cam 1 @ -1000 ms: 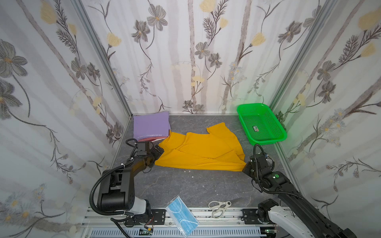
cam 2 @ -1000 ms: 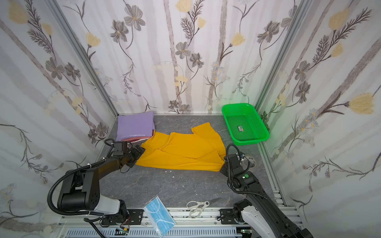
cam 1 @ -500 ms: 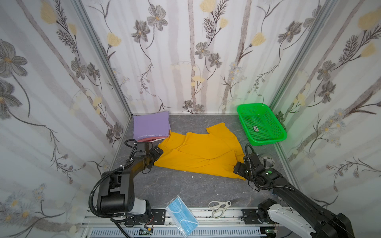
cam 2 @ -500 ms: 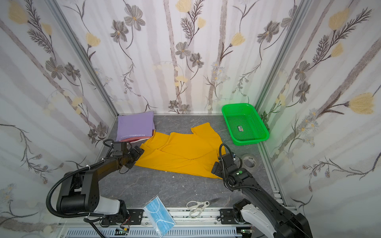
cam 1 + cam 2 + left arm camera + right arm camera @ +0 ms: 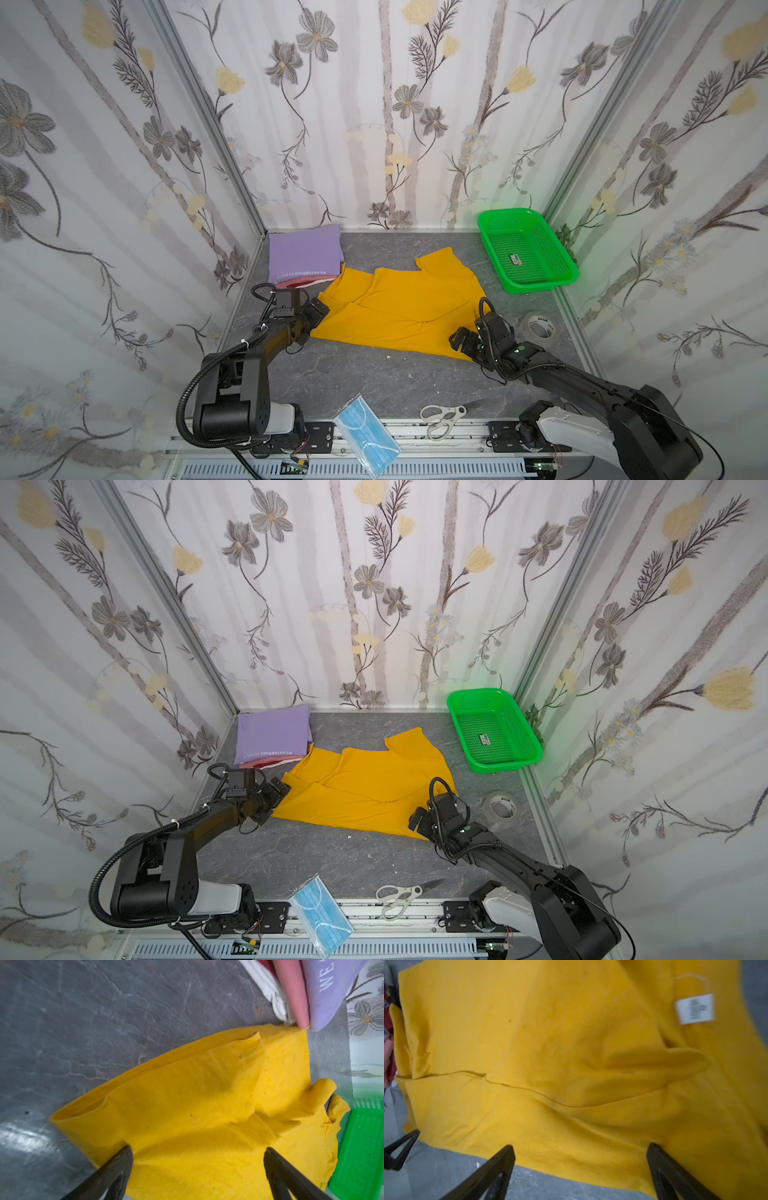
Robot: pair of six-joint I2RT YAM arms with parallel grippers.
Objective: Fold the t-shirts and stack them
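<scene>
Right pincer (image 5: 467, 337) let go within the last second. It was clamped on the near right corner of the mustard t-shirt (image 5: 399, 307) and is now spread wide, with the hem lying loose under it in the right wrist view. The corner came down toward the near side as it was let go, so the near hem now runs slanted.

Left pincer (image 5: 312, 320) is unchanged: spread at the shirt's left edge, nothing pinched.

The shirt lies mid-bench (image 5: 365, 374), one corner touching the folded stack. That stack has the lilac t-shirt (image 5: 305, 253) on top, with the pink t-shirt (image 5: 291, 991) and white t-shirt (image 5: 268, 989) beneath.

Judged: the straightening pull is done, the mustard fold is unfinished, and a regrasp is needed.
</scene>
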